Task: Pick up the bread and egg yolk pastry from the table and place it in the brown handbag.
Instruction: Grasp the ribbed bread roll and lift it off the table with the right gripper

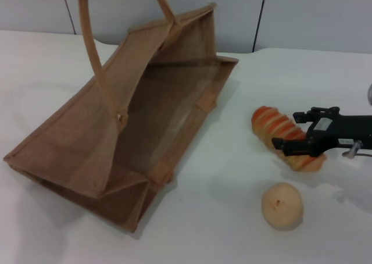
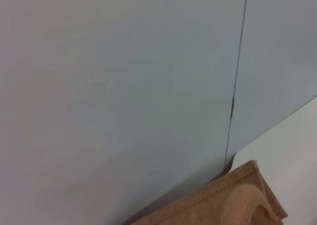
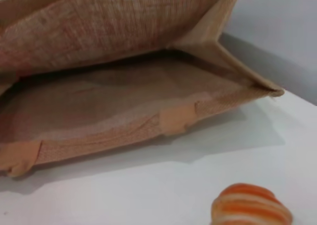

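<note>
Head view puts the egg yolk pastry [image 1: 282, 205] nearest to me, a pale round ball sitting alone on the white table [image 1: 221, 217], untouched. Just beyond it lies the striped bread [image 1: 285, 137], and the right gripper [image 1: 289, 130] has its black fingers spread either side of the loaf's near half, one finger at each flank; they look open around it rather than clamped, and the bread rests flat on the table. Further left and back, the brown handbag [image 1: 116, 130] lies on its side with its mouth gaping toward the food, its inside bare as far as I can see. So nothing is packed yet: by my reckoning the first pick is only being set up, with both items left to carry over. Right wrist view shows the loaf's end [image 3: 251, 210] close below and the bag's opening ahead. No left gripper shows anywhere.
</note>
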Robot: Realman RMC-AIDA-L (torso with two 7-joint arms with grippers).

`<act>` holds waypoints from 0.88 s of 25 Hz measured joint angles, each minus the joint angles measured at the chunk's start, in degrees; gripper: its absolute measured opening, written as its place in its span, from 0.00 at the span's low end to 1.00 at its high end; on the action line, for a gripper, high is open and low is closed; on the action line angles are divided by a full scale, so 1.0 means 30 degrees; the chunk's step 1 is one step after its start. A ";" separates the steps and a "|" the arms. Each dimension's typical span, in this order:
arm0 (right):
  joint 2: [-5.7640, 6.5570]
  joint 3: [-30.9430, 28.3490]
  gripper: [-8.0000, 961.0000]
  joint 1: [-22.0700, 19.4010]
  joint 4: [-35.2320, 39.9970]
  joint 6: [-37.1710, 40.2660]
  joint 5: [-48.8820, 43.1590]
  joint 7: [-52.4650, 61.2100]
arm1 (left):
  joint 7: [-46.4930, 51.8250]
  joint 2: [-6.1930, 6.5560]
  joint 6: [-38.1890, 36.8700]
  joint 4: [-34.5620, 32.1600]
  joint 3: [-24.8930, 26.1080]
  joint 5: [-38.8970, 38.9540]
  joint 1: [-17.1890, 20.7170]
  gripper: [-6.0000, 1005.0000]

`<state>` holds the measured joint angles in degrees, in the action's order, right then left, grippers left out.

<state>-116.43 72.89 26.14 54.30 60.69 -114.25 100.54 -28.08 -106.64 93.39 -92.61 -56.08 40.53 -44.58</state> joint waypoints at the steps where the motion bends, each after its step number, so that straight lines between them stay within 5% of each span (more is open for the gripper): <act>1: 0.0016 0.0030 0.91 -0.0068 0.0135 0.0012 -0.0113 0.0155 | -0.0001 0.0002 0.0001 0.0004 0.0002 -0.0002 0.0004 0.13; 22: 0.0055 -0.0066 0.90 0.0219 0.0926 0.0121 -0.3787 0.2906 | 0.0032 -0.0018 0.0054 0.0050 -0.0175 -0.0914 -0.0018 0.12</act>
<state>-116.26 72.70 26.80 57.08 61.05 -125.61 109.25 -27.99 -106.70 93.56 -92.46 -56.60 37.79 -44.63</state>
